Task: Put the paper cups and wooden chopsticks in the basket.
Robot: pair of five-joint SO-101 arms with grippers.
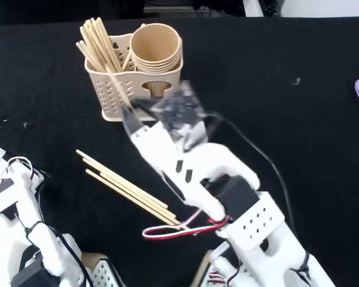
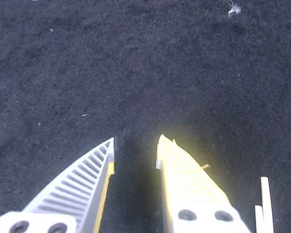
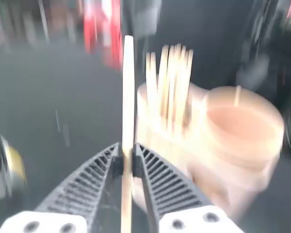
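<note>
High view: basket [image 1: 110, 98] of cups [image 1: 156, 45], chopsticks [image 1: 99, 42] (right gripper [image 1: 131, 116] tight on a chopstick [image 1: 121, 89])

- High view: even overhead light; the basket [image 1: 134, 78] is bright, the black cloth [image 1: 299, 119] around it matte.
- Right wrist view: the chopstick [image 3: 128, 87] before the basket is well lit, the room behind dim.
- Left wrist view: one finger [image 2: 182, 179] of the left gripper [image 2: 136, 143] glares; shadow lies beside it.

High camera looks down on the black cloth table [image 1: 299, 149]; right wrist camera closely faces its eleven-o'clock beige slotted plastic basket [image 1: 107, 89].
</note>
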